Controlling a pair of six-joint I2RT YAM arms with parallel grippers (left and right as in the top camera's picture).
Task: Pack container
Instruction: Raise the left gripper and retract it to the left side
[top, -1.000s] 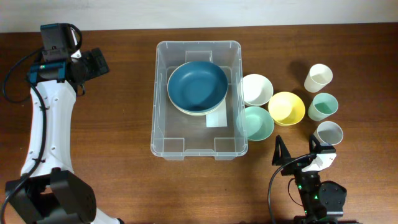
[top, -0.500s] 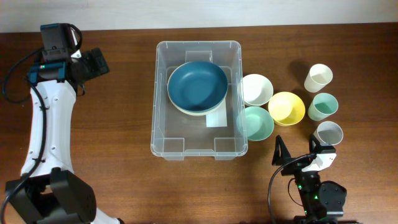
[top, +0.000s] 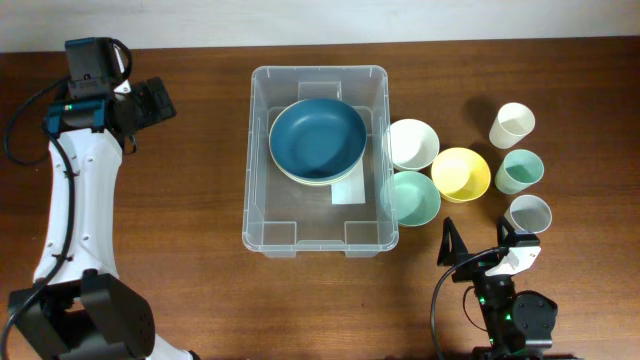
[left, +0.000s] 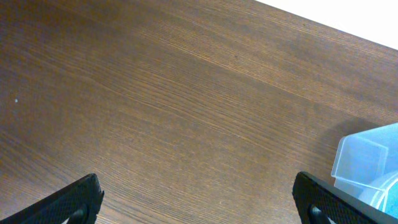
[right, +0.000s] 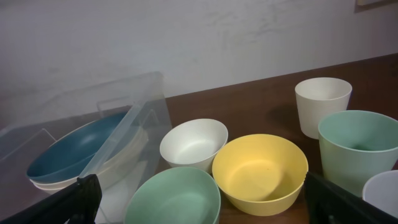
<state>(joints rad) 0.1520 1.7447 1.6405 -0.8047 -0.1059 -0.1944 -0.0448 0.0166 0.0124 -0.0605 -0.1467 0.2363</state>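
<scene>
The clear container (top: 256, 205) stands mid-table with a white label (top: 349, 193) on its base. Inside it a dark blue bowl (top: 318, 138) rests on a pale bowl. My left gripper (top: 160, 100) hovers open over bare wood, well left of the container. In the left wrist view it (left: 199, 202) holds nothing, and a container corner (left: 367, 162) shows at the right edge. My right gripper (top: 477, 247) stands open near the front edge, just short of the green bowl (top: 412, 198). In the right wrist view it (right: 208, 202) faces the green bowl (right: 174, 199) and the container wall (right: 124, 134).
To the right of the container sit a white bowl (top: 412, 143) and a yellow bowl (top: 460, 174). Further right stand a white cup (top: 512, 125), a green cup (top: 520, 171) and a grey cup (top: 528, 214). The left arm's white link (top: 70, 210) runs along the table's left side.
</scene>
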